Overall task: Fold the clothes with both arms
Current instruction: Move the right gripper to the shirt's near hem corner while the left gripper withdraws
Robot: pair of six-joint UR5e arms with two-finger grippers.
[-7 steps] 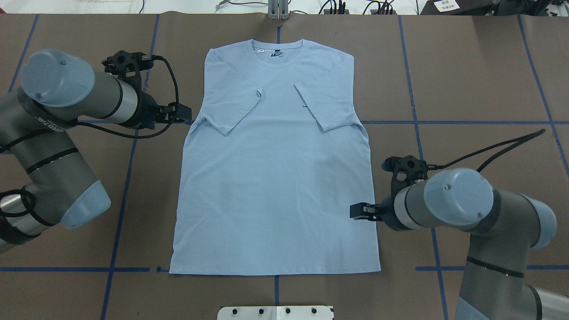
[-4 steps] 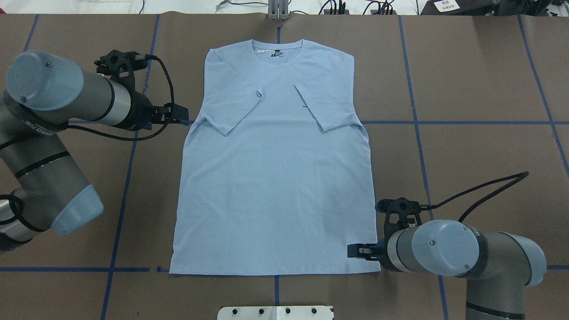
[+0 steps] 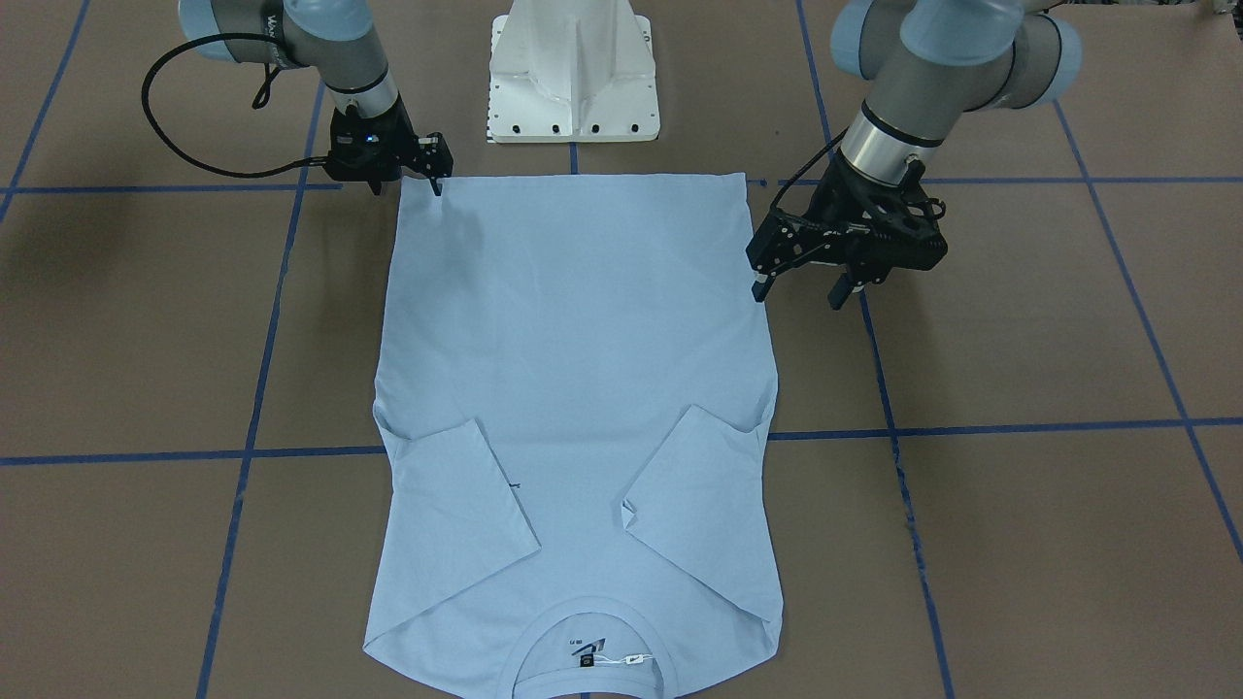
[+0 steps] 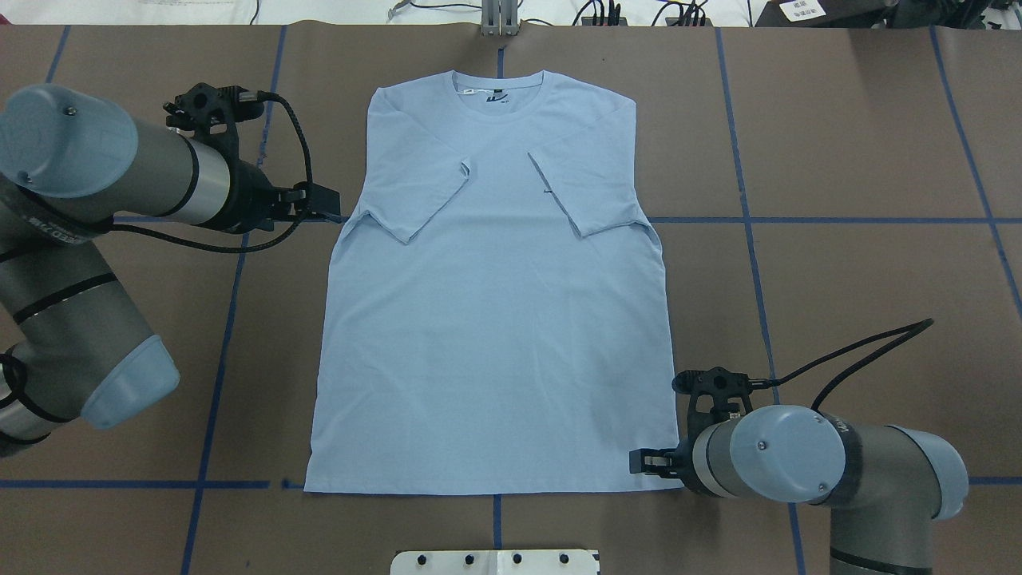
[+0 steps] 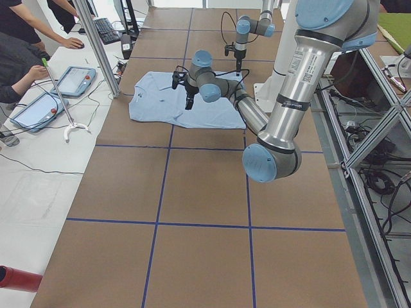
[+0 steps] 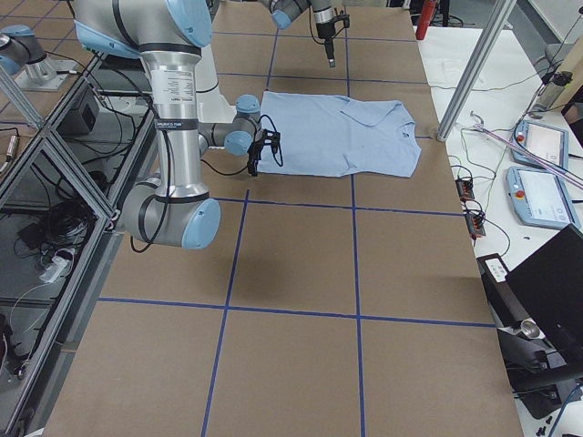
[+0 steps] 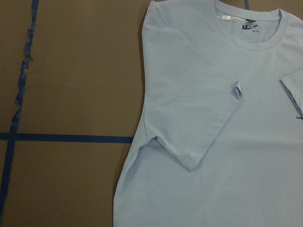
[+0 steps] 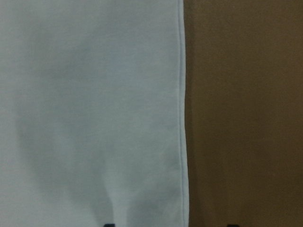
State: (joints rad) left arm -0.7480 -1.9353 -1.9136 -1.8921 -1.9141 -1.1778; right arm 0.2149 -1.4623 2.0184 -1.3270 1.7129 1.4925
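Note:
The light blue T-shirt (image 4: 495,319) lies flat on the brown table, collar and neck label (image 4: 493,97) at the far side, both sleeves folded inward. The chest print is mostly hidden under a folded sleeve. My left gripper (image 4: 327,206) hovers just off the shirt's left edge by the armpit. In the front view it (image 3: 798,291) is open and empty. My right gripper (image 4: 643,461) is low at the near right hem corner. In the right wrist view its fingertips (image 8: 109,224) stand apart, straddling the shirt's edge (image 8: 182,118), open.
The white pedestal base (image 3: 573,78) stands just behind the hem. Blue tape lines (image 4: 798,220) cross the table. A metal post (image 4: 499,20) and cables are at the far edge. Operators and tablets (image 5: 70,80) are beyond the collar end.
My right gripper has moved along the shirt's right edge toward the robot, down to the hem corner. My left arm has shifted slightly; its gripper stays by the armpit.

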